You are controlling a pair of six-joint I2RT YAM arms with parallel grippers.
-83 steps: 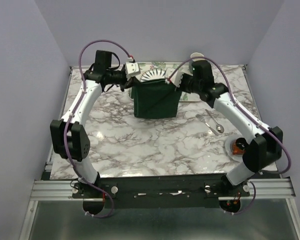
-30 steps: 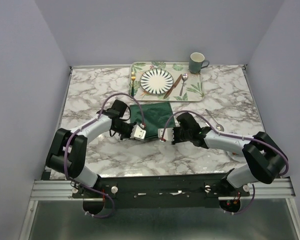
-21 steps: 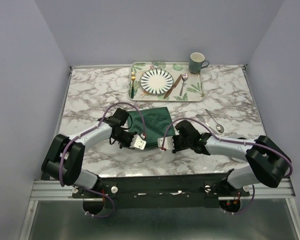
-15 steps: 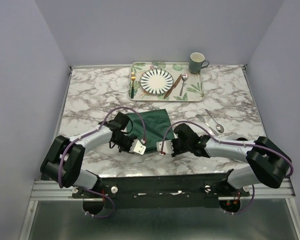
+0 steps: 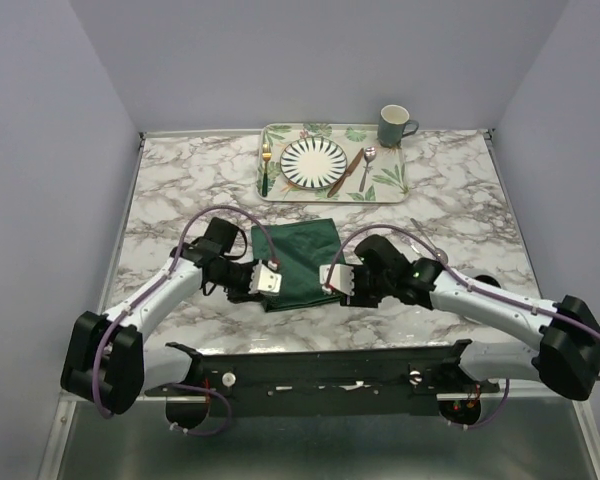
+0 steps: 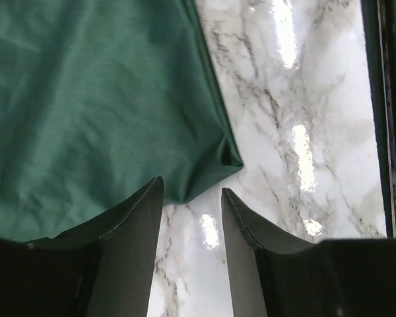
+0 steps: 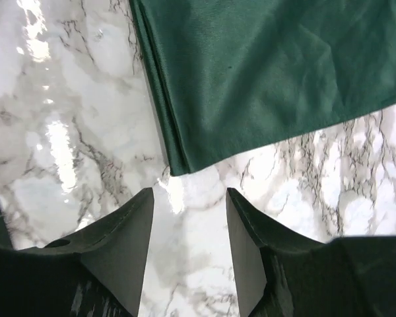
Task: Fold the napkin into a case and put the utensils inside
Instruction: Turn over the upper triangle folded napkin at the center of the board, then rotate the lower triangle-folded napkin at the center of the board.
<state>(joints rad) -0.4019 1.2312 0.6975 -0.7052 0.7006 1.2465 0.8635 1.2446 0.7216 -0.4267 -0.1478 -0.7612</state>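
Note:
The dark green napkin (image 5: 298, 260) lies folded and roughly square on the marble table; no narrow case is in view. My left gripper (image 5: 270, 282) stands open at its near left corner (image 6: 218, 155), with only marble between the fingers (image 6: 191, 191). My right gripper (image 5: 330, 278) is open at the near right corner (image 7: 175, 162), where layered edges show, and it holds nothing (image 7: 190, 195). The utensils rest on the far tray: a gold fork (image 5: 266, 160) left of the striped plate (image 5: 314, 162), a brown knife (image 5: 346, 170) and a silver spoon (image 5: 366, 165) to its right.
The leaf-patterned tray (image 5: 385, 182) sits at the back centre with a grey-green mug (image 5: 394, 126) at its far right corner. A loose utensil handle (image 5: 417, 228) shows on the table just behind my right arm. The table's dark front rail (image 6: 389, 119) runs close to my left gripper.
Both grippers were shut on the napkin's near edge while drawing it towards the arms. Both have now opened and let go, and the napkin lies flat.

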